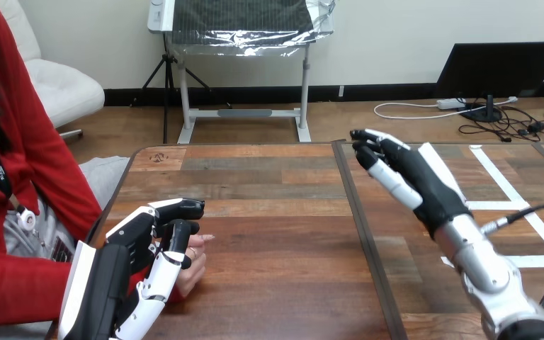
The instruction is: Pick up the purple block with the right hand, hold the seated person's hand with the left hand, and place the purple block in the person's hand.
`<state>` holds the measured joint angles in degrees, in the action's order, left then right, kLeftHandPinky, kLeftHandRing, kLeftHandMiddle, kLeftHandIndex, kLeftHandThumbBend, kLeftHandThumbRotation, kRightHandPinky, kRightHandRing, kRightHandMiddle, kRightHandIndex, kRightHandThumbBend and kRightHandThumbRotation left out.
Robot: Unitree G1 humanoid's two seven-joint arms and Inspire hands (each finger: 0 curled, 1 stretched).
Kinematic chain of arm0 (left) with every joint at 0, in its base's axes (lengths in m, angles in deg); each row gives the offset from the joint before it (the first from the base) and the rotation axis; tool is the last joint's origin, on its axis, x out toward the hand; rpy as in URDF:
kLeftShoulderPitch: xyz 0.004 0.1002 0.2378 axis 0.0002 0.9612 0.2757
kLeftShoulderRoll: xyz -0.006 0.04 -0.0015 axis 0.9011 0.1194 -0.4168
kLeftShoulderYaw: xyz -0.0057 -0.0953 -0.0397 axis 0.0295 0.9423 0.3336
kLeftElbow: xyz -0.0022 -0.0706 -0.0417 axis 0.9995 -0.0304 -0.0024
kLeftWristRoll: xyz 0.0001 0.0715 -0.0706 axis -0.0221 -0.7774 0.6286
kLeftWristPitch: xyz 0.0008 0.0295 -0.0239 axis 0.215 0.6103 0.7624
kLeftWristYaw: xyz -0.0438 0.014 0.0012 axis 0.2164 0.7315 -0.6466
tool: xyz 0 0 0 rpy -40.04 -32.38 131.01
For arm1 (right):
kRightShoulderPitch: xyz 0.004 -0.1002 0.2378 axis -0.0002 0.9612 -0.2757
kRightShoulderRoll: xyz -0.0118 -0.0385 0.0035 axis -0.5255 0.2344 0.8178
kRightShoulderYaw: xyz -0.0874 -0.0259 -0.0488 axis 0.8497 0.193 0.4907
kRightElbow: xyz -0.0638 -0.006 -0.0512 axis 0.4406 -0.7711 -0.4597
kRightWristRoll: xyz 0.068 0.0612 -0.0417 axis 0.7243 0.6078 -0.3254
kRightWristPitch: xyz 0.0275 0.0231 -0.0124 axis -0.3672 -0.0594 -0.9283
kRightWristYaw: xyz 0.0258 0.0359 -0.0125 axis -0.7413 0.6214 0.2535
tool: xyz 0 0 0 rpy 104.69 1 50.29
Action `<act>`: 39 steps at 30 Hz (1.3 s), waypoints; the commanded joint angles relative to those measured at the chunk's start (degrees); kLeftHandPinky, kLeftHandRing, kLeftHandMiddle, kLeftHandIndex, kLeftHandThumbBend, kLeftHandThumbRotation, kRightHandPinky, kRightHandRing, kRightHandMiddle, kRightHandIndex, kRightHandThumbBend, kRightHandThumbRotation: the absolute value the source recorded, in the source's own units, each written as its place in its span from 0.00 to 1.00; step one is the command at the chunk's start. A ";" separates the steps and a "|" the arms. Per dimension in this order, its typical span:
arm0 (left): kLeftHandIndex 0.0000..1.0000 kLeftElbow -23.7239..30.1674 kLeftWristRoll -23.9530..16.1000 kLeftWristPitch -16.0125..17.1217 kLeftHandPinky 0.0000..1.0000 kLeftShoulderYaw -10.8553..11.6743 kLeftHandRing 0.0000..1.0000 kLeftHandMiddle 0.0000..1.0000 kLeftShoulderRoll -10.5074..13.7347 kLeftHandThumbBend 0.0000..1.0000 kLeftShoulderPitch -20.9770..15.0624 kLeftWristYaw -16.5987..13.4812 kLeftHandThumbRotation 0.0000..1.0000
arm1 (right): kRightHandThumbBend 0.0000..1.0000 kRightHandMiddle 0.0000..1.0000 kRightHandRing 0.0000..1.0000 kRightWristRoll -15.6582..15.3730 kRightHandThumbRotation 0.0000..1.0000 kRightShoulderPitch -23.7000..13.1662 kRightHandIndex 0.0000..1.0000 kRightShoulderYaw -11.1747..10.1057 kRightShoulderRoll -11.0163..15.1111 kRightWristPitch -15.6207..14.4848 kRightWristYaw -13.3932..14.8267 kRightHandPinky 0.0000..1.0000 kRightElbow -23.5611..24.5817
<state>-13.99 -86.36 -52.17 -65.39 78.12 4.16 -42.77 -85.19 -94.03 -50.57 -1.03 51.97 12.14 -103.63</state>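
At the worktop's (276,234) left edge, our left hand (124,248) hovers over the person's hand (195,263), which rests on the wood. Our right hand (418,177) hovers raised right of centre; whether it grips anything we cannot tell.

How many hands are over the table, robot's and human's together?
3: the robot's left hand at lower left, hovering over the person's hand; its right hand raised at right. Another may be hidden.
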 commanded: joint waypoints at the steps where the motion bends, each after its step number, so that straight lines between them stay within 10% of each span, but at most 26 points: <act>1: 0.66 0.37 0.20 1.74 0.47 0.02 0.68 0.71 -0.68 0.25 -2.51 -0.08 0.78 | 0.95 0.84 0.82 -0.63 0.78 -8.45 0.86 0.07 0.66 -1.71 2.95 0.77 -2.28; 14: 0.66 -0.68 -0.33 2.25 0.47 -0.14 0.68 0.70 -0.72 0.29 -3.08 -0.24 0.77 | 0.96 0.85 0.84 -2.04 0.55 -10.89 0.87 1.02 0.70 -6.61 6.09 0.78 -4.53; 39: 0.65 0.69 -0.34 1.92 0.48 0.00 0.68 0.70 -0.63 0.30 -1.75 -0.13 0.74 | 0.94 0.92 0.90 -13.02 0.99 -14.32 0.93 8.58 6.36 -14.44 10.27 0.80 -6.01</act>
<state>-14.36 -86.41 -51.23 -65.39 78.11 4.09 -42.77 -97.37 -102.66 -42.78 1.91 38.42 21.06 -109.52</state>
